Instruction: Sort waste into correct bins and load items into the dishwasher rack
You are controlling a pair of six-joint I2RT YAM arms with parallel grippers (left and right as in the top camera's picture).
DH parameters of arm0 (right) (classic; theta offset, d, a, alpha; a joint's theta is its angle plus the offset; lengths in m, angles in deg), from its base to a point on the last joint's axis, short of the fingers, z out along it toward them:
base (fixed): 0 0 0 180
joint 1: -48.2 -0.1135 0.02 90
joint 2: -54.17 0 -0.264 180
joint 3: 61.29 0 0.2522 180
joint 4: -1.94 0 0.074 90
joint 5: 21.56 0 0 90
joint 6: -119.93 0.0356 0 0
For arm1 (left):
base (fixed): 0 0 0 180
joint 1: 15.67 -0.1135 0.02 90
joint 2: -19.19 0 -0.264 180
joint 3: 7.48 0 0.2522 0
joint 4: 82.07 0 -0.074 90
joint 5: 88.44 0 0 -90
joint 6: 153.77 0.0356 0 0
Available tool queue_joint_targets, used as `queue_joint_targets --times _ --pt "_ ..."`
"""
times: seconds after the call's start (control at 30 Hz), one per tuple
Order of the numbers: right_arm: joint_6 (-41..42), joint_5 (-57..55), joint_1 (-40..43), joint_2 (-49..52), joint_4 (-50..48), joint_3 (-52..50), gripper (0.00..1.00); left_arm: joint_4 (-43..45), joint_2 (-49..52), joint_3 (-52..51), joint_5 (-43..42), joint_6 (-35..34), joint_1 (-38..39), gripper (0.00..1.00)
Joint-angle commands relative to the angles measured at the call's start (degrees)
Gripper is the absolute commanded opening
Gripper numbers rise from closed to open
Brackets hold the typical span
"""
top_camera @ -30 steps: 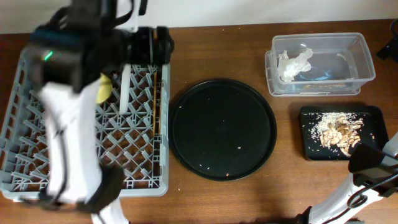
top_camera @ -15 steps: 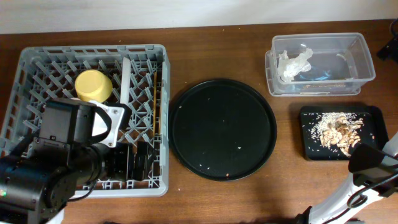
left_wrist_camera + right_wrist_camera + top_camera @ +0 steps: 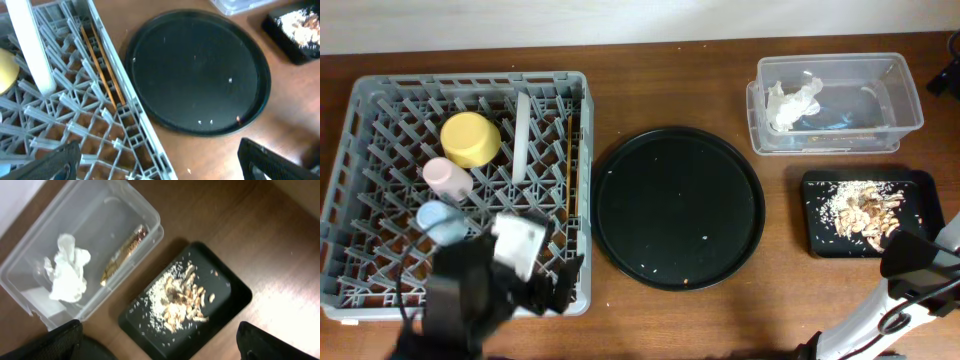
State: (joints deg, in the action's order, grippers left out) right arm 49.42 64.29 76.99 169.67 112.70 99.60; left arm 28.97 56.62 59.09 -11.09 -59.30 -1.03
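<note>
Two chopsticks (image 3: 570, 165) hug rack (image 3: 470, 78) right wall; round tray (image 3: 660, 200) just beside

We list: grey grid-patterned rack (image 3: 470, 80); yellow bowl (image 3: 470, 139); pink cup (image 3: 448, 178); light-blue cup (image 3: 439, 219); black round tray (image 3: 660, 190) (pale-flecked, we note); white tissue (image 3: 792, 102); gold-brown wrapper (image 3: 124, 252); beige, white-speckled scraps (image 3: 865, 208).

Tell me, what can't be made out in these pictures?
Part of the rack: overhead, covered by the blurred left arm.
Face of the plate: overhead, it stands on edge.
The wrapper: overhead, lost in glare on the tub; the right wrist shows it.
The pink cup and blue cup: left wrist, beyond the left edge.
</note>
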Motion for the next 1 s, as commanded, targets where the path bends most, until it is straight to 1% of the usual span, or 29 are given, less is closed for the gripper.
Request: queue_joint_targets --times 0.0,0.07,0.1,0.2,0.23,0.3,0.37,0.43,0.47,0.57,0.67,0.97 --pt "0.24 -0.63 0.11 -0.26 0.33 0.52 0.98 7.37 -13.79 -13.27 3.69 1.88 -0.09 0.99" --pt "0.24 -0.63 0.11 -0.26 0.33 0.52 0.99 14.99 -19.78 -21.29 6.64 1.88 -0.24 0.99" --pt "0.24 -0.63 0.11 -0.26 0.33 0.52 0.98 22.32 -22.43 -26.4 7.1 1.88 -1.42 0.99" --pt "0.24 -0.63 0.11 -0.26 0.33 0.52 0.99 35.45 -24.57 -34.82 7.08 1.88 -4.92 0.99" --pt "0.24 -0.63 0.11 -0.26 0.33 0.52 0.99 41.48 -25.0 -38.21 7.06 1.88 -6.51 1.0" --pt "0.24 -0.63 0.11 -0.26 0.33 0.52 0.99 48.57 -26.21 -42.51 7.08 1.88 -8.15 0.99" --pt "0.24 -0.66 0.11 -0.26 0.33 0.52 0.99 56.17 -29.7 -48.13 7.1 1.86 -9.92 0.99" --pt "0.24 -0.63 0.11 -0.26 0.33 0.52 0.99 59.52 -32.54 -51.45 7.13 1.84 -11.69 0.99" --pt "0.24 -0.63 0.11 -0.26 0.33 0.52 0.99 59.21 -33.77 -52.39 7.1 1.84 -12.59 0.99" --pt "0.24 -0.63 0.11 -0.26 0.31 0.52 0.99 54.03 -37.31 -52.35 9.25 1.86 -15.21 0.99" --pt "0.24 -0.63 0.11 -0.26 0.33 0.52 0.99 50.45 -37.16 -52.35 11.45 1.86 -17.14 0.99" --pt "0.24 -0.63 0.11 -0.26 0.33 0.52 0.99 50.51 -37.13 -52.35 11.43 1.86 -16.72 1.0"
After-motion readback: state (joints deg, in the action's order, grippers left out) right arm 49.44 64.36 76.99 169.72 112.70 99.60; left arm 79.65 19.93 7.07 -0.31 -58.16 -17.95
